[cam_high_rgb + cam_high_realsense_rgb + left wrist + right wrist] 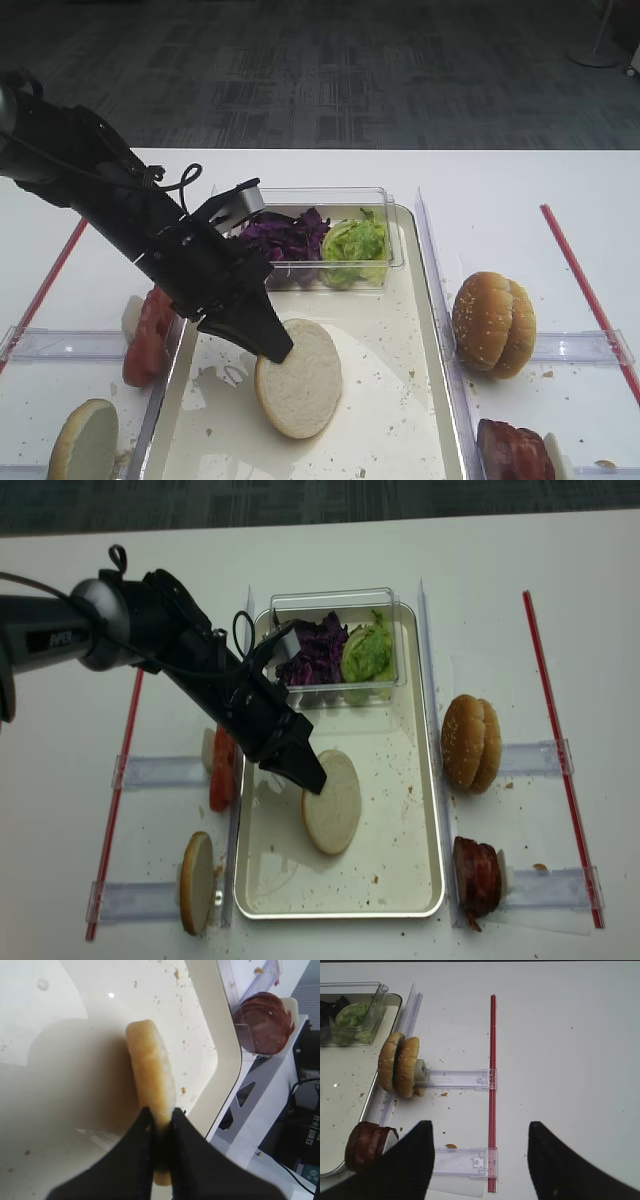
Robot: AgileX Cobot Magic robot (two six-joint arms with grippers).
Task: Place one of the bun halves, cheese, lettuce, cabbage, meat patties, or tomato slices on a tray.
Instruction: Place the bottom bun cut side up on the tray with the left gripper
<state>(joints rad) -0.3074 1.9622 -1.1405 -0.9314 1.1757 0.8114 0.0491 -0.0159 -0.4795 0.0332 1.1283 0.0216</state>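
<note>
My left gripper (275,348) (160,1116) is shut on the rim of a pale bun half (300,380) (150,1065), holding it tilted over the middle of the tray (438,345) (437,810). Whether its lower edge touches the tray I cannot tell. Another bun half (85,440) stands on edge left of the tray, behind it the tomato slices (148,335). Cabbage (285,235) and lettuce (355,245) lie in a clear box at the tray's far end. Meat patties (512,450) (367,1145) stand at the right. Cheese is out of view. My right gripper (480,1127) hangs open over bare table.
Sesame buns (493,323) (400,1065) stand on edge right of the tray. Clear plastic holders (460,1079) and red strips (492,1085) (45,285) lie on the white table on both sides. The table's edge shows beyond the tray in the left wrist view.
</note>
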